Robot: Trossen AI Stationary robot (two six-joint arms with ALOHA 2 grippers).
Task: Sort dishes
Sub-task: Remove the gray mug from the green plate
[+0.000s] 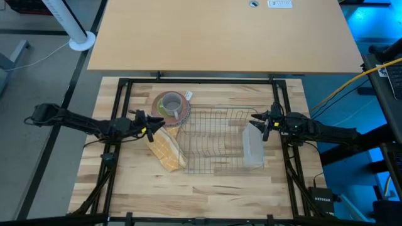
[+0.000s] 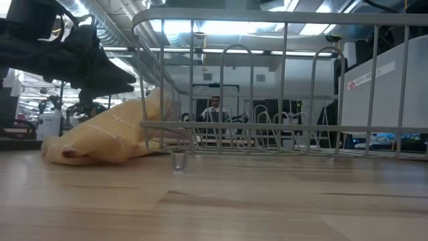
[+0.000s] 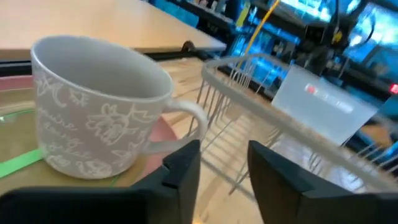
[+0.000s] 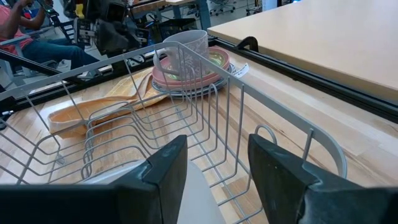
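Note:
The dishes stand in one stack (image 1: 171,107) on the table's far left part, beside the wire rack (image 1: 217,141). On top is a grey flowered mug (image 3: 93,112), standing in a green translucent bowl (image 3: 15,163) above pink dishes (image 4: 186,79). The mug's handle (image 3: 189,115) points toward the rack. My left gripper (image 3: 224,155) is open just on the near side of the stack, its fingertips short of the handle and touching nothing. At the rack's right rim my right gripper (image 4: 217,152) waits open.
A yellow checked cloth (image 1: 166,150) lies against the rack's left side, under my left gripper. A clear plastic tray (image 1: 252,145) stands at the rack's right end. A raised light board (image 1: 220,31) lies beyond the table's far edge. People sit in the room behind.

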